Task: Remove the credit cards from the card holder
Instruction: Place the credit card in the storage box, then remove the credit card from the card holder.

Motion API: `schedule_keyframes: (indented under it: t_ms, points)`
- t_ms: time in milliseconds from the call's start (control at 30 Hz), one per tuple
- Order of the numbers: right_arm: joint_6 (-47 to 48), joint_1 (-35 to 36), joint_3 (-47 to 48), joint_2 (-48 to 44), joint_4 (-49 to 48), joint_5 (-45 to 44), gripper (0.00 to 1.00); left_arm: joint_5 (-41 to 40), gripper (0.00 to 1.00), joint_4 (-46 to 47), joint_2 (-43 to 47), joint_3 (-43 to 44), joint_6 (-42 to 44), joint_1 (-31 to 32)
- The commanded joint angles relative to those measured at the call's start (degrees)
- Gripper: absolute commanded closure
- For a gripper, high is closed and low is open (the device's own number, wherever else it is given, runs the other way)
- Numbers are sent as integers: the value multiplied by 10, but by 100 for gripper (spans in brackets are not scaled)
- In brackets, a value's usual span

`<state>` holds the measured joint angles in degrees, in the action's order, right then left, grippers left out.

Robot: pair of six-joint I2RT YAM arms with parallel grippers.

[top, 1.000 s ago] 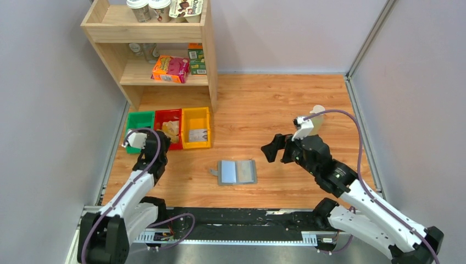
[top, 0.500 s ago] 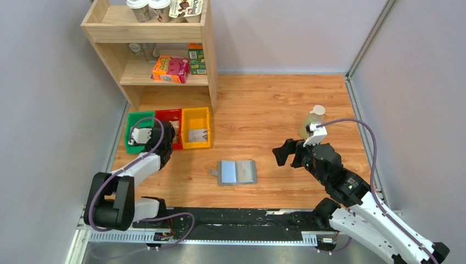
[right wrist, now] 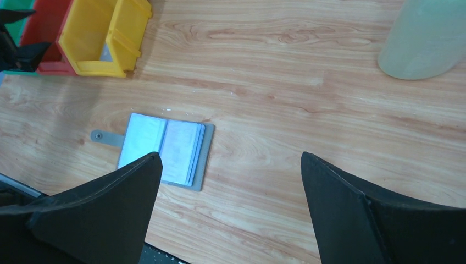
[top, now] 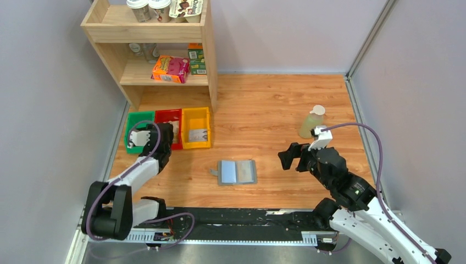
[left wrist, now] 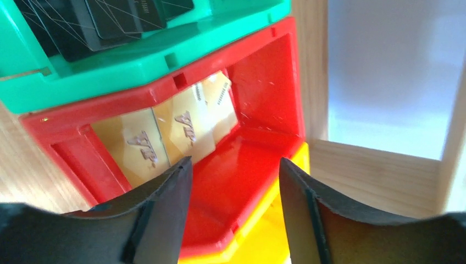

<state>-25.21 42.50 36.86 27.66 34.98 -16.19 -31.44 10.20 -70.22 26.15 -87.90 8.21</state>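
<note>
The grey card holder (top: 236,172) lies open and flat on the wooden table, its pale slots up and its tab to the left; the right wrist view shows the card holder (right wrist: 165,148) too. Gold credit cards (left wrist: 165,132) lie overlapping in the red bin (left wrist: 264,93), seen from above as credit cards (top: 173,129). My left gripper (left wrist: 236,162) hangs open just above that bin's near rim, nothing between its fingers. My right gripper (right wrist: 231,157) stands wide open and empty above bare table, right of the holder, and shows in the top view as the right gripper (top: 288,155).
A green bin (left wrist: 137,60) holding dark cards sits left of the red one, a yellow bin (top: 196,127) holding a card to its right. A wooden shelf (top: 154,77) stands behind them. A pale green bottle (top: 310,124) stands just beyond my right gripper.
My left gripper went from shut to open over the red bin after reaching forward to it. My right arm drew back toward the near right, uncovering the bottle.
</note>
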Motion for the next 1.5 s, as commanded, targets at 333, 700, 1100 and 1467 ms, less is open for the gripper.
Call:
schedule_keyframes:
  t_ms: [333,700,1100,1467]
  points:
    - [-117,-1,23,64,39,109,0,375,7,-282,192,92,381,1]
    - [-184,5,-12,193,-72,172,13,334,25,-390,113,156,451,276]
    - [-180,49,69,413,-121,163,35,347,22,-303,-27,125,417,327]
    - [-163,65,117,548,-144,183,41,382,50,-211,-74,51,355,334]
